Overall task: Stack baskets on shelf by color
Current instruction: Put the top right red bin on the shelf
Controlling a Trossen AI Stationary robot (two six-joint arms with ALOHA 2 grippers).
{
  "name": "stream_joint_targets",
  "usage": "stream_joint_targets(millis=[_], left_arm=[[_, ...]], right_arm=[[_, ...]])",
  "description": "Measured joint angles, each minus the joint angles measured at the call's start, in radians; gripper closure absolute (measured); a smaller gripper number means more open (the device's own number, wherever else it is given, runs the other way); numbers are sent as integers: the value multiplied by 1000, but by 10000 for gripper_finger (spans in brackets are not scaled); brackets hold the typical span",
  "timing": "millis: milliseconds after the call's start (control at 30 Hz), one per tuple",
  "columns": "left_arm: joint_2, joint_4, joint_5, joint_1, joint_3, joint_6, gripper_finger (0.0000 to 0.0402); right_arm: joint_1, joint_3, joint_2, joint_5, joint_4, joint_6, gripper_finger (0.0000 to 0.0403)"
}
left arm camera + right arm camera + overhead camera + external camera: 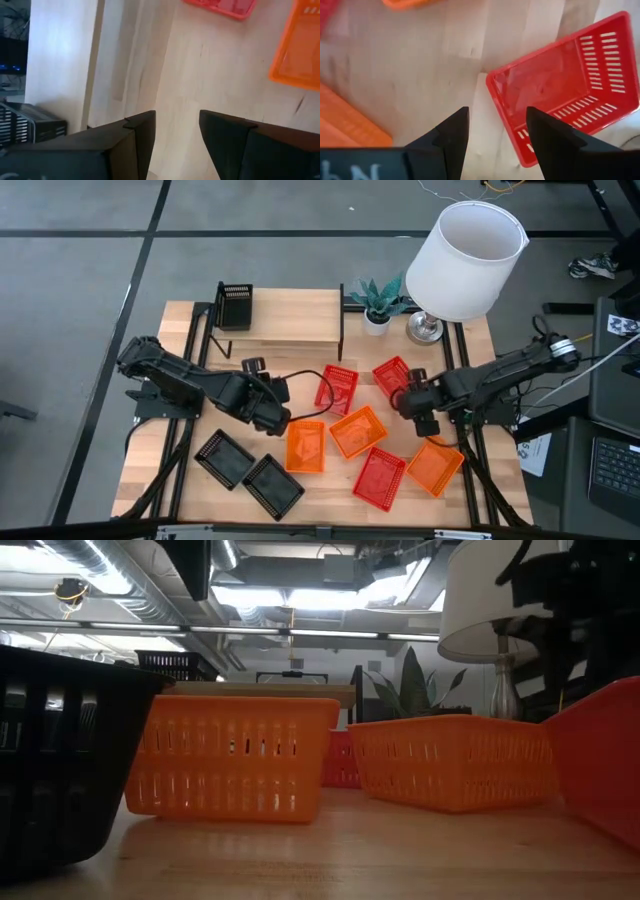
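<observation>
One black basket (pixel 235 306) is already set on the shelf (pixel 290 315); eight are left on the tabletop (pixel 180 315). Right gripper (pixel 495 131), fingers parted and empty, is poised over a red basket (pixel 567 80), its near rim just ahead. Closing on that rim is judged next. Left gripper (pixel 177 137) is held spread over bare wood.

Overhead view was evenly lit, with only soft shadows on the tabletop (pixel 180 320). Low view was backlit: ceiling lights (pixel 290 595) glared, near black basket (pixel 60 760) was dark and out of focus. Both wrist views were bright, washed out and blurred.
</observation>
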Motion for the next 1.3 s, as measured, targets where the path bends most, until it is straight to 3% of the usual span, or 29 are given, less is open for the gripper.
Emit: stream_joint_targets(millis=[333,433,533,833,967,1133,1300], left_arm=[[0,-55,2,-41,0,-36,256],[-7,-56,9,-61,0,-55,256],[-33,-61,18,-91,3,-75,256],[-170,-69,-31,-160,3,-173,256],[-226,-63,-85,-188,3,-186,256],[-283,-70,-158,-204,3,-182,256],[-308,-65,-157,-199,3,-183,256]], right_arm=[[-56,-3,144,66,-11,-45,207],[-95,-26,180,42,-8,-51,207],[-114,-54,197,1,-10,-47,207],[-115,-117,191,8,88,-43,214],[-115,-117,191,49,87,-23,260],[-115,-113,191,37,86,-14,382],[-112,-50,190,-47,8,43,396]])
